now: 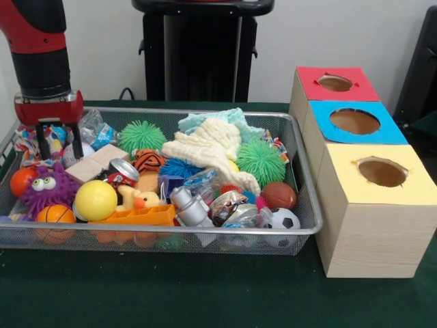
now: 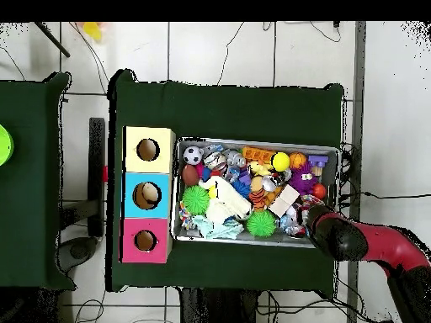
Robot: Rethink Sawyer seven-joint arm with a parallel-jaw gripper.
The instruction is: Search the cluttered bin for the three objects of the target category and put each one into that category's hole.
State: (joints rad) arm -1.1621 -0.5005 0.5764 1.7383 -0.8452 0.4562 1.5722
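The wire mesh bin lies on the green table, packed with toys; it also shows in the overhead view. My gripper is open over the bin's far left corner, its fingers down among the toys. One patterned soft piece lies right by the fingers and partly between them. Another patterned piece lies at the far right, behind a green spiky ball. A third does not show. The yellow-topped box's hole is to the bin's right. In the overhead view the arm hides the gripper.
A blue-topped box and a red-topped box stand behind the yellow one. In the bin are green spiky balls, a cream knitted cloth, a yellow ball, a purple fuzzy toy, a soccer ball and foil packets.
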